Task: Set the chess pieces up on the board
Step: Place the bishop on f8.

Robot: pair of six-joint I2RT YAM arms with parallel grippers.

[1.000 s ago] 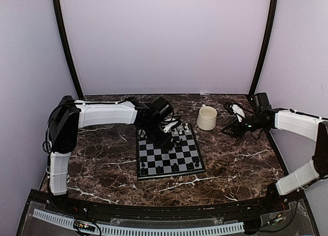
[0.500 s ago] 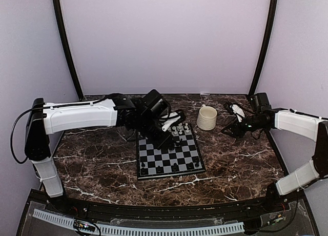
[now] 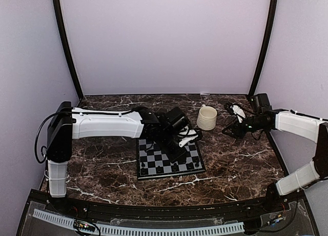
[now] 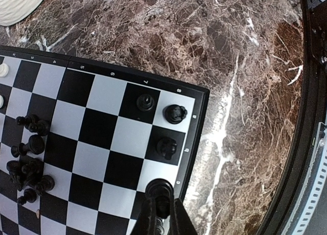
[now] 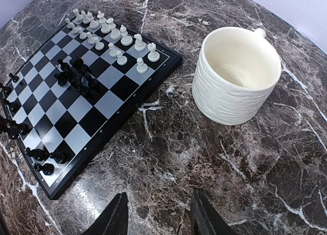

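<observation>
Left gripper (image 4: 161, 210) clamps a black chess piece (image 4: 160, 189) over the chessboard's (image 4: 127, 138) edge row, about midway along. Right gripper (image 5: 159, 217), fingers spread wide, hovers above the worktop (image 5: 255, 163) beside the cream mug (image 5: 237, 84).

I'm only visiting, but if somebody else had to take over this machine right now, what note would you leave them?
Left gripper: shut on a black piece, low over the edge row of the board.
Right gripper: open and empty, over the table beside the mug.
Done: white pieces stand in two rows along one edge; three black pieces stand at a corner of the opposite edge.
Left: the heap of black pieces mid-board needs setting out in rows.
</observation>
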